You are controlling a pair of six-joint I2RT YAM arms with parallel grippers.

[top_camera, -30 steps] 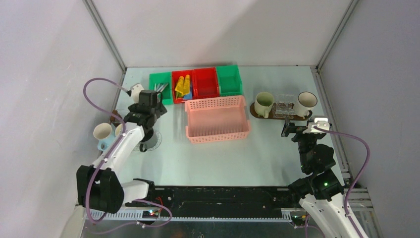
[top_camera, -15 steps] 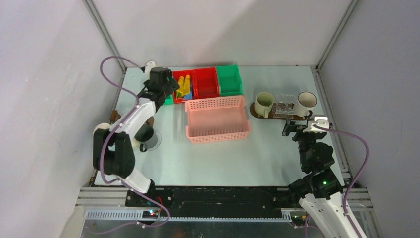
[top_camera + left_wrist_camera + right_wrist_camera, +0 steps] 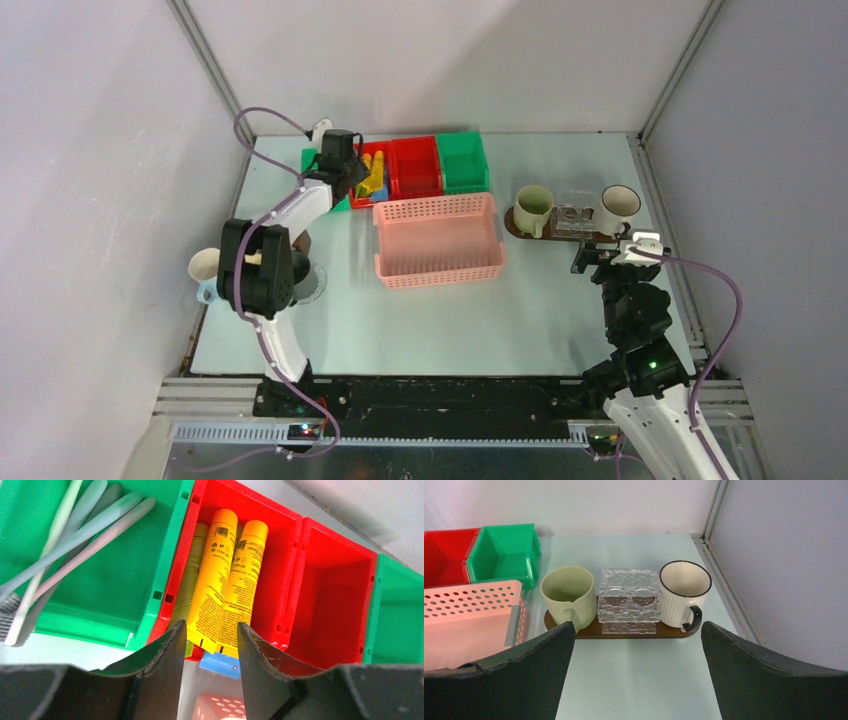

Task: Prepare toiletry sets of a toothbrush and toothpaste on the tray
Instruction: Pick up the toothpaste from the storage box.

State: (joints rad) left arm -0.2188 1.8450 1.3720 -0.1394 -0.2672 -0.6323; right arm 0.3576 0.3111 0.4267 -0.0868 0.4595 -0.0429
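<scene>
My left gripper (image 3: 210, 635) is open and empty, hovering over the red bin (image 3: 280, 575) that holds yellow toothpaste tubes (image 3: 220, 575) and a blue one (image 3: 220, 662). It shows in the top view (image 3: 345, 165) at the back left. Toothbrushes (image 3: 65, 535) lie in the green bin (image 3: 120, 590) to the left. The dark wooden tray (image 3: 624, 630) holds a light green mug (image 3: 566, 597), a clear holder (image 3: 629, 600) and a white mug (image 3: 681, 595). My right gripper (image 3: 636, 645) is open and empty, in front of the tray. It shows in the top view (image 3: 605, 255).
A pink lattice basket (image 3: 438, 240) stands mid-table. An empty red bin (image 3: 414, 167) and an empty green bin (image 3: 462, 162) stand behind it. More mugs (image 3: 207, 267) and a clear disc (image 3: 308, 283) sit at the left edge.
My left arm has swung away from the mugs at the left edge, back and right over the bins. My right arm has stayed still.
</scene>
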